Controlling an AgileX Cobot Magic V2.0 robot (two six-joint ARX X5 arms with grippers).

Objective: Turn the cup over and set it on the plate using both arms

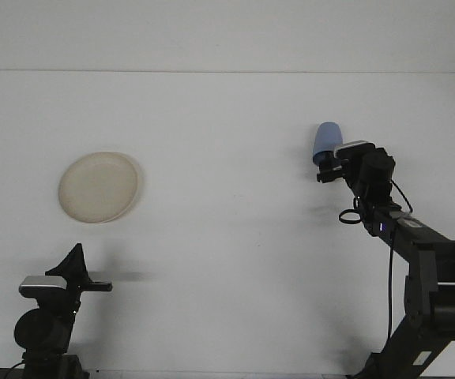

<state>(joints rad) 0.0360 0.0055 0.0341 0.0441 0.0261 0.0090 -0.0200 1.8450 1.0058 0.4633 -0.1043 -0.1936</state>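
Cream-coloured and bare, the plate [99,187] is lying flat at the left of the white table [227,260], with nothing on it. Below it, the left gripper [76,264] is hanging low at the near edge, well apart from everything; from this angle I cannot tell how its fingers are set. Moving across, the blue cup [328,143] is lying on its side at the right, well apart from the plate. The right gripper [326,174] is reaching in at the cup's near rim, right against it as far as this view shows, but whether it is gripping yet I cannot tell. So nothing is done so far: the grasp, the flip, the likely handover to the left arm and the placing are all looking ahead of us.
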